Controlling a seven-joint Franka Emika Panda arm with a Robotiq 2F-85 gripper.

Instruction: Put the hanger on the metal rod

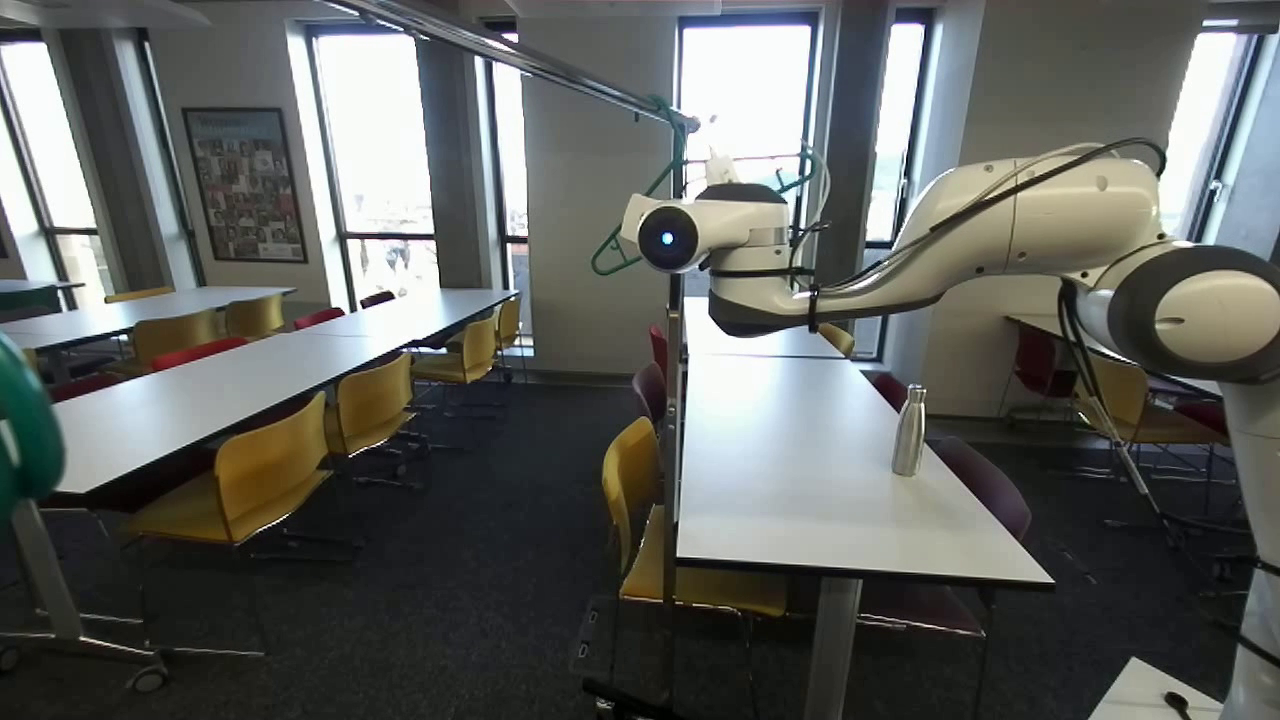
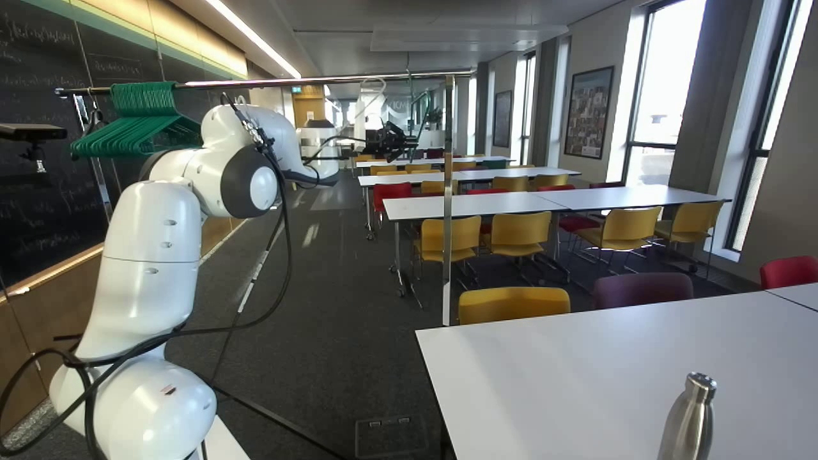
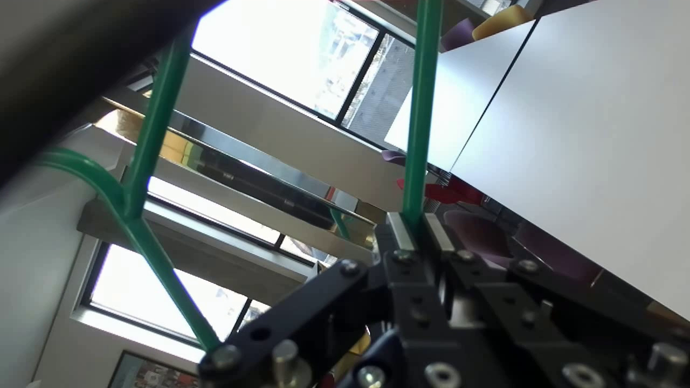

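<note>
The green hanger shows in an exterior view (image 1: 679, 145), its hook crossing the metal rod (image 1: 540, 65) near the rod's end. In an exterior view the hanger (image 2: 424, 115) again crosses the rod (image 2: 255, 82) with its hook near the upright post. I cannot tell if the hook bears on the rod. In the wrist view my gripper (image 3: 414, 226) is shut on one straight bar of the hanger (image 3: 422, 118). The gripper (image 2: 409, 139) is just below the rod, near its end. In an exterior view the arm's wrist hides the gripper and part of the hanger.
Several green hangers (image 2: 144, 128) hang at the rod's far end. A shiny upright post (image 2: 447, 211) supports the rod and shows close in the wrist view (image 3: 237, 156). A white table (image 1: 780, 500) bears a steel bottle (image 1: 909, 430). A dark blurred band crosses the wrist view's upper left.
</note>
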